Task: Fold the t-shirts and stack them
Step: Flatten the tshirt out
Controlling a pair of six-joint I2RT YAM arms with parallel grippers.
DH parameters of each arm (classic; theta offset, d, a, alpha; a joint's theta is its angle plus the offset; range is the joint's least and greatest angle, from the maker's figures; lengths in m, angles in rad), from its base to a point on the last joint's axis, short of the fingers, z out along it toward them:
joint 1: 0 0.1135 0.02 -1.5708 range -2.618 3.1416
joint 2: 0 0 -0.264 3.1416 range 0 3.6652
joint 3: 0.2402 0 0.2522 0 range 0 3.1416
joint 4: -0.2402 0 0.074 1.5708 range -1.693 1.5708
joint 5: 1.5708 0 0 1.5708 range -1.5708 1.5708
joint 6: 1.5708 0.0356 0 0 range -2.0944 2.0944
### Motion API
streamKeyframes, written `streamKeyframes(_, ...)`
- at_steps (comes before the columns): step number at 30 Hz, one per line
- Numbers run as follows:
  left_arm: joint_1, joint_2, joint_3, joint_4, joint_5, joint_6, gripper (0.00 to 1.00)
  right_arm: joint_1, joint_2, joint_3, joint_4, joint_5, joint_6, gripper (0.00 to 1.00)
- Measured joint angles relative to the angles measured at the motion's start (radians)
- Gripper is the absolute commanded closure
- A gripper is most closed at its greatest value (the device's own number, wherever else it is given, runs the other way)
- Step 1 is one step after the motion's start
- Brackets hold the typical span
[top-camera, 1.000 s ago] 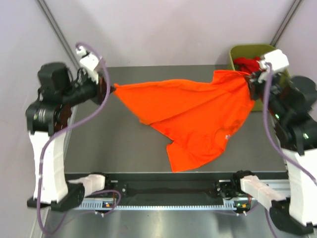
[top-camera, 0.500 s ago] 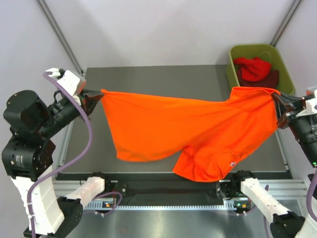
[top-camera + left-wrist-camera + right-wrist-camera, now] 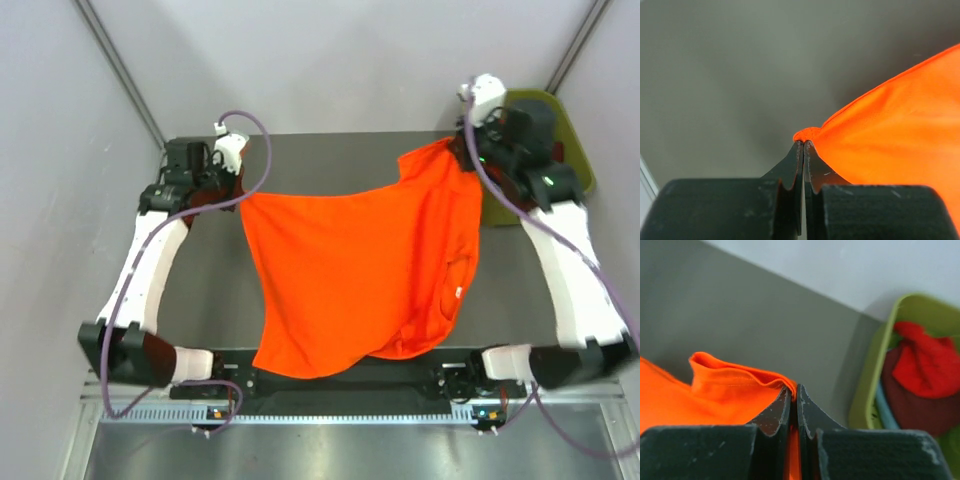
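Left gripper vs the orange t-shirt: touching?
Touching. The left wrist view shows the left gripper shut, with a bunched corner of the orange t-shirt pinched at its tips.

The dark grey table (image 3: 200, 290) has an orange t-shirt (image 3: 350, 270) held up over its middle by both grippers, the hem reaching the near edge. An olive-green tub (image 3: 867, 390) sits at its far right corner; whether on it or just beside, I can't tell.

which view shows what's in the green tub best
The right wrist view: the tub lies open to it, a red t-shirt over a maroon one. In the top view the right arm hides all but its rim. The left wrist view misses it.
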Motion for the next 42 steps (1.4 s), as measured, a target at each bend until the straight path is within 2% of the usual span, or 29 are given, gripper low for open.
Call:
streamKeyframes(3,0.034,0.134,-0.014,0.09,-0.022,0.016,1.0,-0.002,0.229,0.024,0.016,-0.024,0.003,1.0)
streamKeyframes(6,0.072,0.275,0.009,0.19,-0.048,0.036,1.0,-0.002,0.467,0.144,0.013,-0.049,0.0,1.0)
streamKeyframes(11,0.098,0.611,0.247,0.283,-0.111,0.063,1.0,0.002,0.855,0.47,0.013,-0.062,-0.005,1.0)
streamKeyframes(15,0.096,0.836,0.485,0.305,-0.143,0.07,1.0,0.008,1.005,0.592,0.053,-0.027,-0.018,1.0)
streamKeyframes(20,0.081,0.95,0.619,0.335,-0.197,0.072,1.0,0.016,1.069,0.645,0.117,0.051,-0.023,1.0)
streamKeyframes(26,0.069,0.941,0.602,0.387,-0.235,0.055,1.0,0.032,1.073,0.657,0.151,0.109,-0.031,1.0)
streamKeyframes(31,0.069,0.813,0.474,0.414,-0.22,0.017,1.0,0.035,0.974,0.608,0.14,0.131,-0.027,1.0)
streamKeyframes(34,0.069,0.678,0.416,0.407,-0.181,-0.004,1.0,0.037,0.805,0.513,0.117,0.138,-0.023,1.0)
streamKeyframes(42,0.069,0.219,0.273,0.318,-0.045,-0.095,1.0,0.055,0.157,0.202,0.097,0.116,0.036,1.0)
